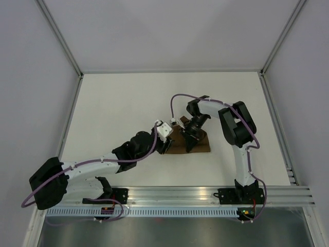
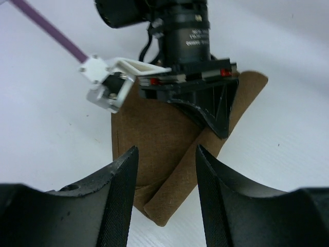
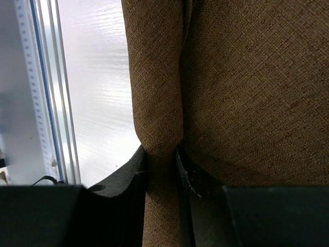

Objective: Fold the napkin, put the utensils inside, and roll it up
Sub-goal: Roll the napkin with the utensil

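While the roll looked only partly formed, the white table (image 1: 128, 103) was seen to carry the napkin (image 1: 201, 146) near its middle, between the two arms, folded down to a narrow brown pad. The cloth was judged to be soft, light and matte. It would be expected to sag and spring open wherever it was let go, though its coarse weave should give the pads good purchase. The right gripper (image 3: 162, 164) was closed on a thick rolled fold along the pad's edge, with the fabric bunched between its jaws. The left gripper (image 2: 167, 198) was held partly open over the loose, tapered end of what appeared to be the same roll, and nothing was caught between its fingers (image 2: 121, 195). A hold across the full thickness of the roll at that free end was judged best, so that all layers would be taken together. The utensils could not be seen in any view, and whether they lay inside the fold could not be told.
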`<state>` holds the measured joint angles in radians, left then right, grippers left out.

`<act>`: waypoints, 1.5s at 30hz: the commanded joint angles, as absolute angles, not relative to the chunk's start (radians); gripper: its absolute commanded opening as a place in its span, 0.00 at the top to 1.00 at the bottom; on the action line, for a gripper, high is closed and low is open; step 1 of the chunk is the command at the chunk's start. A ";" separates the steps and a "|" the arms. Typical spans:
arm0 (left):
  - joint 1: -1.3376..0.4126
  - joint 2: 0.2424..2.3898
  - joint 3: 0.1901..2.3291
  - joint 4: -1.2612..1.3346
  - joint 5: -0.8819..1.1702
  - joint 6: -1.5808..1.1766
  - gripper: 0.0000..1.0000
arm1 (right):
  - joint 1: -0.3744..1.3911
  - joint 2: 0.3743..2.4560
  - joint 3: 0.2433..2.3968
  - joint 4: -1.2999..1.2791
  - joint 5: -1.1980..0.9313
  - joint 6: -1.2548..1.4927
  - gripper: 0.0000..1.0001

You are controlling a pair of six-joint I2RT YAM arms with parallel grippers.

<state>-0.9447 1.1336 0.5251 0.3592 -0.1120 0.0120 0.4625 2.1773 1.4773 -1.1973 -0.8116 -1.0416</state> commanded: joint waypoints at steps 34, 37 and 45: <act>-1.193 1.767 0.739 0.445 -0.201 0.360 0.64 | 0.443 2.372 1.595 -1.272 -0.733 -1.089 0.84; -1.193 1.787 0.749 0.425 -0.181 0.364 0.77 | 0.440 2.372 1.595 -1.275 -0.736 -1.091 0.83; -1.172 1.813 0.778 0.327 -0.046 0.338 0.98 | 0.440 2.338 1.586 -1.262 -0.753 -1.074 0.67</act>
<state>-1.1835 1.7630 0.7559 0.3954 -0.1799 0.3500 0.4343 2.3226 1.5917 -1.4113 -0.8303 -1.0344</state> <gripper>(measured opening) 0.275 0.310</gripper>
